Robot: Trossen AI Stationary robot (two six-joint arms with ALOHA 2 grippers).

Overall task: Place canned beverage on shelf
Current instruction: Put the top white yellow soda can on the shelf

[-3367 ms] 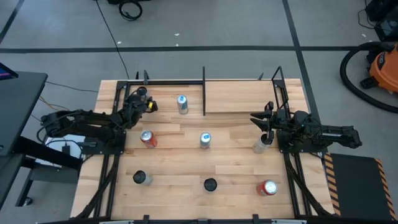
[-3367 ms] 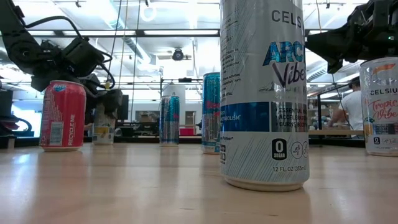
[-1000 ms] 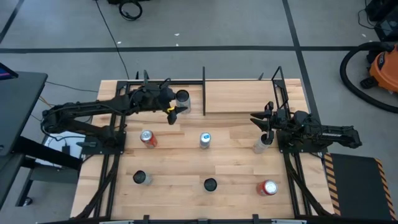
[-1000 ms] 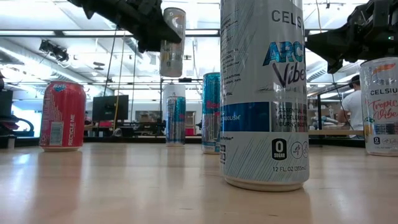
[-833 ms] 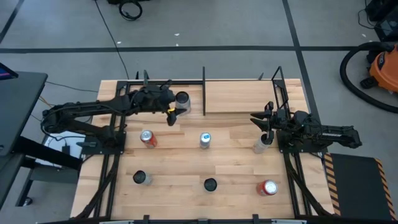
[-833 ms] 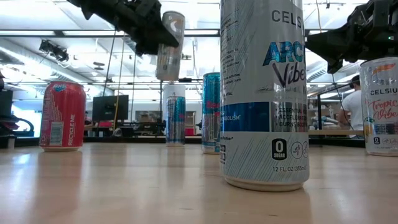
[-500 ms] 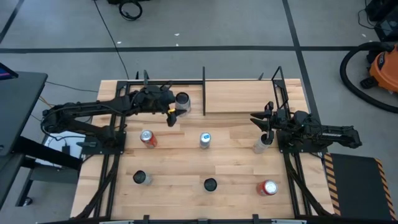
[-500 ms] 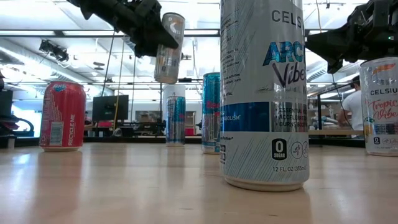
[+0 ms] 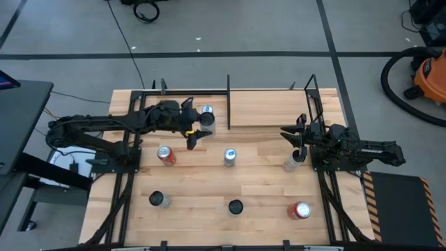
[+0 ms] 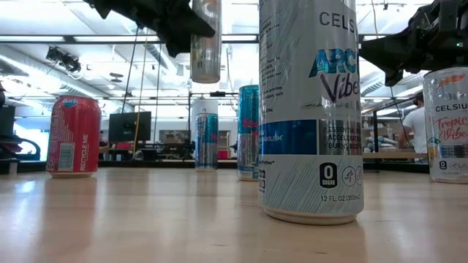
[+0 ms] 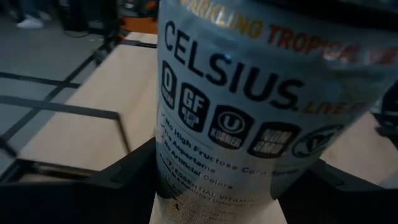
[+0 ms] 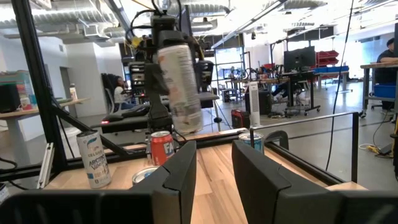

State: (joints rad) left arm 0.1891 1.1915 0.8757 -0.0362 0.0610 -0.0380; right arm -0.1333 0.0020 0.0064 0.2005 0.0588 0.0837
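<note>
In the upper left-centre of the high view, the left gripper (image 9: 193, 124) pinches a pale silver Celsius beverage can (image 10: 205, 42) and carries it well above the table. A moment ago the can leaned to one side in the low view; now it hangs nearly upright, and it has slid slightly rightward over the pale wooden shelf with thin black rods (image 9: 268, 108). That suggests it is being squared up for setting down on the panel.

A blue-topped can (image 9: 208, 110) stands just beside the gripper, with the black centre rod (image 9: 228, 101) immediately right of it, so room is tight there; the right half of the shelf lies bare.

The right gripper (image 9: 298, 141), its fingers spread, waits at the middle right by a pale, printed Celsius can (image 9: 291, 164).
</note>
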